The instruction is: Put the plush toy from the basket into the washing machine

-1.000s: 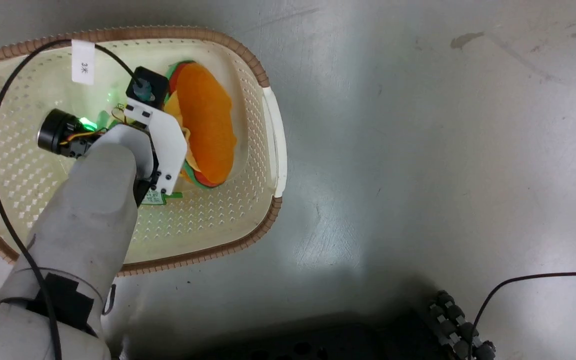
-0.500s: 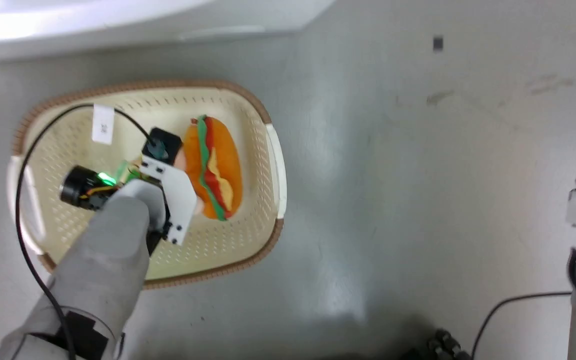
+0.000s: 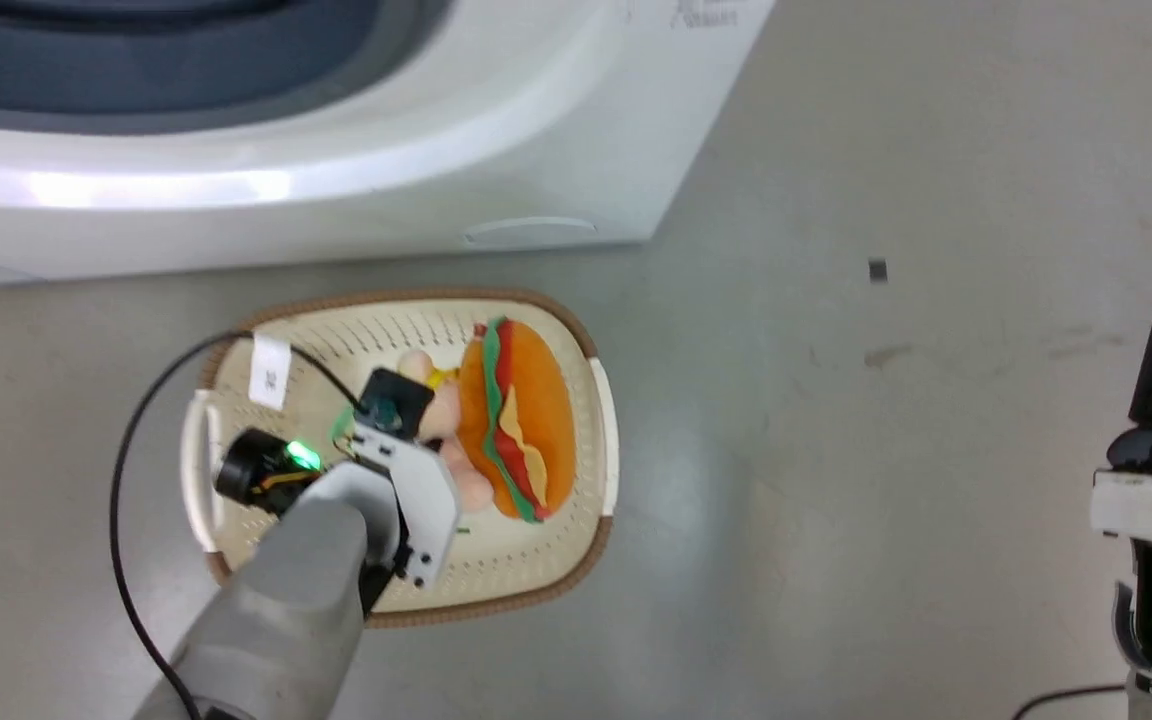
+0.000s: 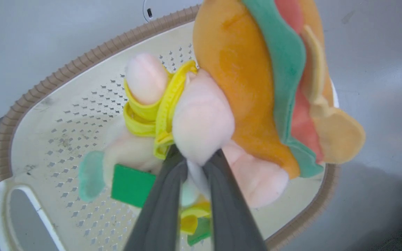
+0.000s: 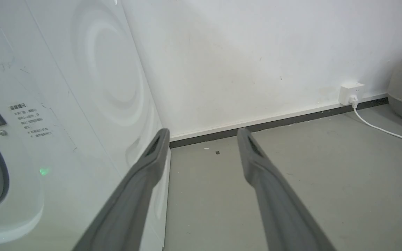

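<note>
Pinching one pale pink limb of the plush toy (image 4: 250,87), the left gripper (image 4: 194,161) has its jaws pressed close on the soft cloth. The orange bun rises beyond the fingertips and to their right, over the basket (image 4: 69,71), whose perforated bottom lies behind the jaws. The right gripper (image 5: 202,134) has its jaws spread and empty; the washing machine (image 5: 65,104) stands at their left.
</note>
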`<state>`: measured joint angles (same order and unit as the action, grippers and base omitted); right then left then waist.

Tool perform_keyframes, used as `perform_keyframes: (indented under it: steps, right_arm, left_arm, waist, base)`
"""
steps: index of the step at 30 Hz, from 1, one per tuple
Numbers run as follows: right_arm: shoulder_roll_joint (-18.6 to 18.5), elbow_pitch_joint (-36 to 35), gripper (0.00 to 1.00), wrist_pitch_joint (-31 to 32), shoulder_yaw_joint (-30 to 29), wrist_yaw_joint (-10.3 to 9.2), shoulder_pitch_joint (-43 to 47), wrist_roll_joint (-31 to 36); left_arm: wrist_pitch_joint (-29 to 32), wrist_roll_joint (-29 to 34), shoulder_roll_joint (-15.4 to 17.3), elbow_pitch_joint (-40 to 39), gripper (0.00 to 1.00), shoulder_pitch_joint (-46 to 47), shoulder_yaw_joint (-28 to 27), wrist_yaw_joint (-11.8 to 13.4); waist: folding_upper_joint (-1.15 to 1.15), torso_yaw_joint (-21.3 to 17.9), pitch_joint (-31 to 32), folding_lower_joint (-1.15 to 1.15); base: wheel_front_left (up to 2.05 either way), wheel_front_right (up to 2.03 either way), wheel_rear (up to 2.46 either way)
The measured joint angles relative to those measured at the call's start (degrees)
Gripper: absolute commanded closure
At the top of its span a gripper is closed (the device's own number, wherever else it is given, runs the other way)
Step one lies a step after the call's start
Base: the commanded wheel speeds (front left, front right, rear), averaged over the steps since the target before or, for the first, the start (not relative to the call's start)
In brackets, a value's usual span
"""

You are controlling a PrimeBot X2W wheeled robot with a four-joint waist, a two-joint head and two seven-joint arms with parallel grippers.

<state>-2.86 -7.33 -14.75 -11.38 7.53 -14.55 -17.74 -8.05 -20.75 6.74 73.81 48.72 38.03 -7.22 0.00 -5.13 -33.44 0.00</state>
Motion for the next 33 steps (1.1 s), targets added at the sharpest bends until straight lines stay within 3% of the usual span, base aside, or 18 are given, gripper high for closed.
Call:
perform_keyframes:
  steps: [11,17,24,33]
  right_arm:
    - [0.0,2.21,0.0,0.0,-1.01,0.0,5.58,2.77]
    - [0.0,2.99,0.0,0.0,-1.34,0.0,8.42,3.27]
    - [0.0,3.35,0.0,0.0,-1.37,0.0,10.61,3.53]
    - [0.0,3.42,0.0,0.0,-2.12,0.0,11.1,3.49]
  left_arm:
    - [-6.21,-2.35,-0.94,-3.99,1.0,-6.3,-1.15,0.29]
    - [-6.61,-3.13,0.18,-14.23,1.0,-9.91,-4.46,3.33]
    - [-6.62,-1.88,3.74,-26.88,1.0,-15.73,-8.93,7.45]
    - [-6.64,-0.48,6.27,-36.32,1.0,-18.15,-15.19,10.65]
  waist:
    - [0.0,3.96,11.0,0.0]
    - [0.0,5.85,15.86,-0.01]
    - [0.0,7.23,19.86,-0.01]
    - [0.0,7.16,19.57,-0.01]
  base:
    - [0.0,0.0,0.0]
    - [0.0,0.0,0.0]
    - [0.0,0.0,0.0]
    - [0.0,0.0,0.0]
